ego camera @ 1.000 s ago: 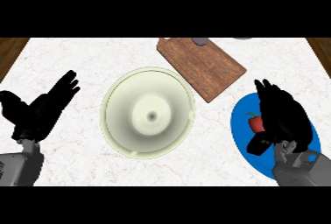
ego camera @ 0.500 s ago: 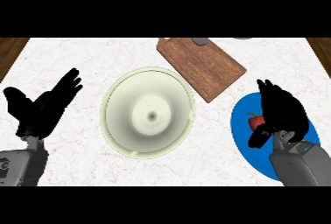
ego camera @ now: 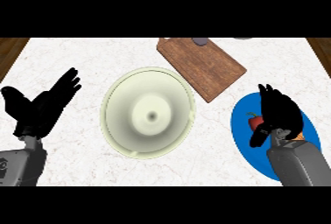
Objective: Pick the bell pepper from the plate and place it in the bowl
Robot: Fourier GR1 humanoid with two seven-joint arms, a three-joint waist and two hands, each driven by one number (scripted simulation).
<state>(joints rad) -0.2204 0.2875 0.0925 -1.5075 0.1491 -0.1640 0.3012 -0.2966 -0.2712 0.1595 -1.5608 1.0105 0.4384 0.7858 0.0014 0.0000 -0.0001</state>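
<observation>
Right black hand (ego camera: 279,114) now lower over the round blue plate (ego camera: 249,148) than a second ago, fingers curling round the red bell pepper (ego camera: 256,122); not lifted yet. Pale green bowl (ego camera: 150,112) waiting. Left hand (ego camera: 40,107) open, resting.

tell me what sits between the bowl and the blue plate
Nothing stands between them: in the head view only bare counter separates the bowl from the blue plate. The wooden cutting board lies further back, its near corner reaching towards the gap.
</observation>
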